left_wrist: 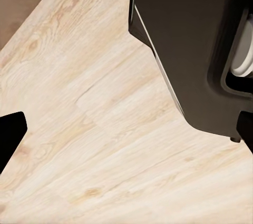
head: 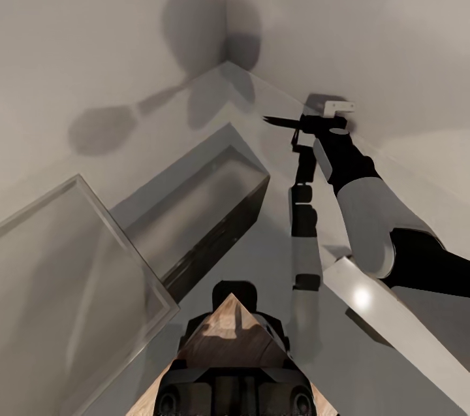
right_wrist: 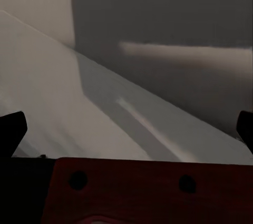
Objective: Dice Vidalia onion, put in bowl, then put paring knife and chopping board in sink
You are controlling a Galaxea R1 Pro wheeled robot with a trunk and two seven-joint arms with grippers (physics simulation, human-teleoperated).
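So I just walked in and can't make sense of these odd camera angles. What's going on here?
The robot's right gripper is raised toward the corner of the room and is shut on the paring knife, whose red handle lies across the right wrist view. In the head view, the wood-grain floor shows at the bottom, around the robot's dark base. The left wrist view looks down on wood-grain flooring.

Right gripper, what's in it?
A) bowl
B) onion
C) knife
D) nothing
C: in the head view the right gripper is raised with the knife, its dark blade sticking out sideways, and the right wrist view shows the red handle lying across between the fingers.
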